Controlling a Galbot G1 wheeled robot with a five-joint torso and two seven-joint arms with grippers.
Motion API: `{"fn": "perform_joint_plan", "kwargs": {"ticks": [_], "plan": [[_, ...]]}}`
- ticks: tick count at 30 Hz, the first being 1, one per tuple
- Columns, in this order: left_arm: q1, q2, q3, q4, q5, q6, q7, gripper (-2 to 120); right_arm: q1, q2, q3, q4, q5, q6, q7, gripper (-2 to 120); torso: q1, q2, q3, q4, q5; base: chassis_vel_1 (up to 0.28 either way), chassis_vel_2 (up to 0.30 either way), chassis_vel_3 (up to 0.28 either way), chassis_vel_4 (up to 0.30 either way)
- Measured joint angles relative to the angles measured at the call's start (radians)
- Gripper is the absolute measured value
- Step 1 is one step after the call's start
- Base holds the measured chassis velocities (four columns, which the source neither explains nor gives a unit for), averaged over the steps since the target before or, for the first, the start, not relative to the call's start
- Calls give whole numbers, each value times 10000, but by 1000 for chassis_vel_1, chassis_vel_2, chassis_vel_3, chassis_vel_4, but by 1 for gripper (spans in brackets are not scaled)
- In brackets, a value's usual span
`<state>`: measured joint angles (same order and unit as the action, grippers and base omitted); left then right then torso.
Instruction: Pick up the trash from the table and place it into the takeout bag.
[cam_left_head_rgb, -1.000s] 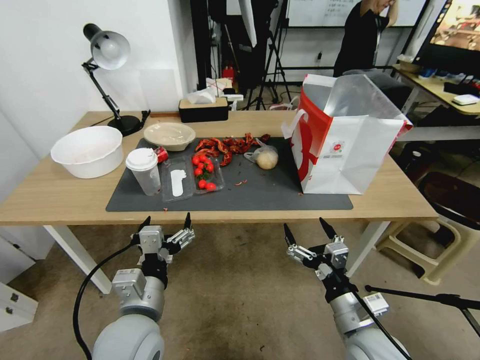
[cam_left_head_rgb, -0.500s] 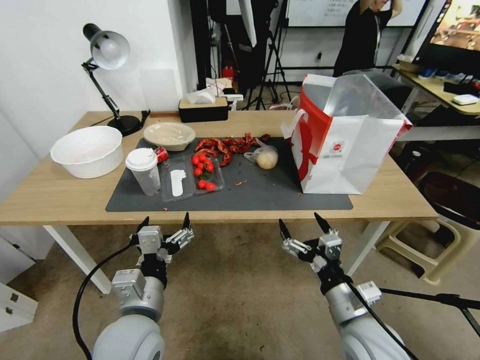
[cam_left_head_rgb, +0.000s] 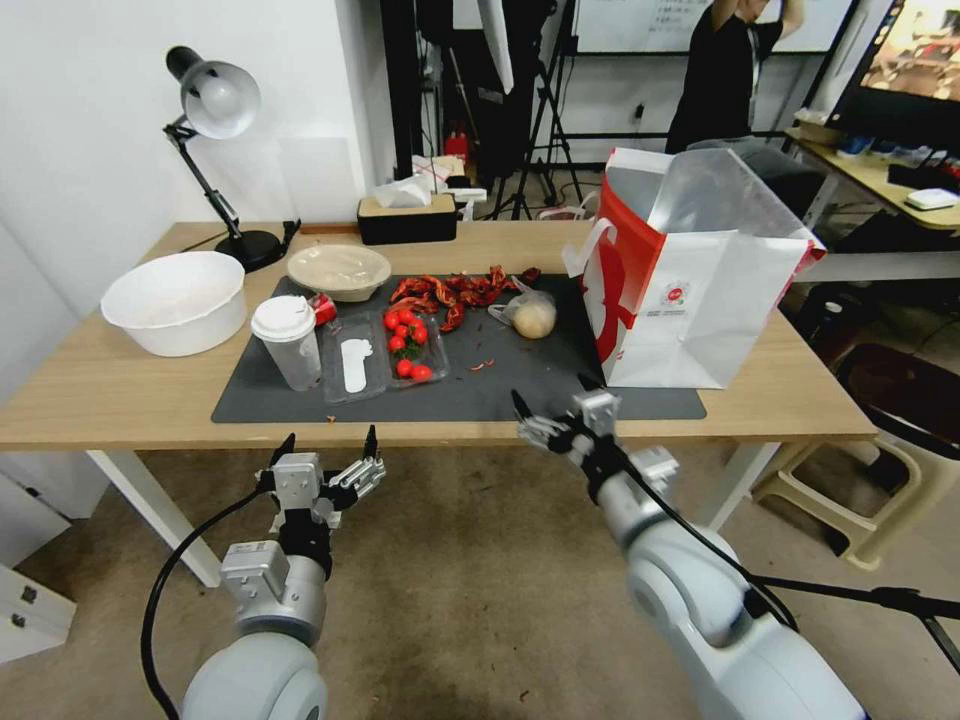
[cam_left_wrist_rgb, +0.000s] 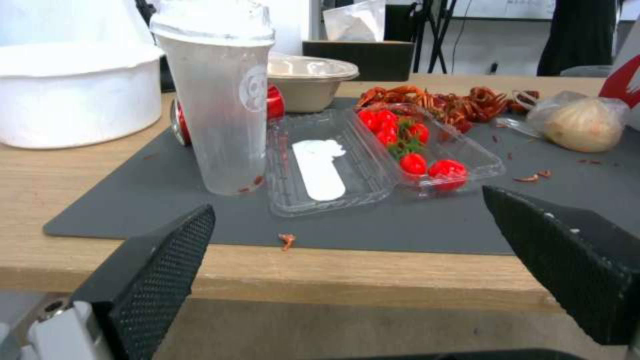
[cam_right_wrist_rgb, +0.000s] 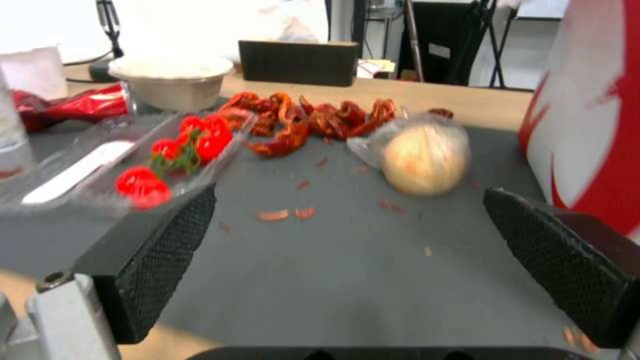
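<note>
Nothing is yet seen to have been bagged. The trash lies on the mat (cam_left_head_rgb: 520, 385) along the table's (cam_left_head_rgb: 110, 390) middle: the clear cup (cam_left_head_rgb: 287, 342) toward the left end, the beige bowl (cam_left_head_rgb: 339, 270) behind it toward the far edge, the knotted bag (cam_left_head_rgb: 531, 315) just left of the takeout bag (cam_left_head_rgb: 690, 290), which stands open toward the right end. The right gripper (cam_left_head_rgb: 552, 404), fingers apart and empty, is held over the near edge, facing the knotted bag. The left gripper (cam_left_head_rgb: 327, 448), fingers apart, is parked below the near edge.
</note>
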<state>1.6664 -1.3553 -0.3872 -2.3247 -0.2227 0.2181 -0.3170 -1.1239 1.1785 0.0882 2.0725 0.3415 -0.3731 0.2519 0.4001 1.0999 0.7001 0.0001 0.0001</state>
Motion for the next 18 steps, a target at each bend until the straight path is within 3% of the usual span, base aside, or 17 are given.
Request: {"fn": "perform_joint_plan", "kwargs": {"ticks": [9, 18], "plan": [[37, -41, -95, -27, 5, -29, 0, 100, 2029, 517, -1082, -776, 794, -1564, 2341, 100, 1, 0, 0, -1, -2, 0, 0, 0, 0], [0, -66, -77, -53, 7, -35, 0, 100, 3086, 883, -1089, -1367, 1663, -2354, 3457, 100, 0, 0, -1, -2, -2, 0, 0, 0, 0]]}}
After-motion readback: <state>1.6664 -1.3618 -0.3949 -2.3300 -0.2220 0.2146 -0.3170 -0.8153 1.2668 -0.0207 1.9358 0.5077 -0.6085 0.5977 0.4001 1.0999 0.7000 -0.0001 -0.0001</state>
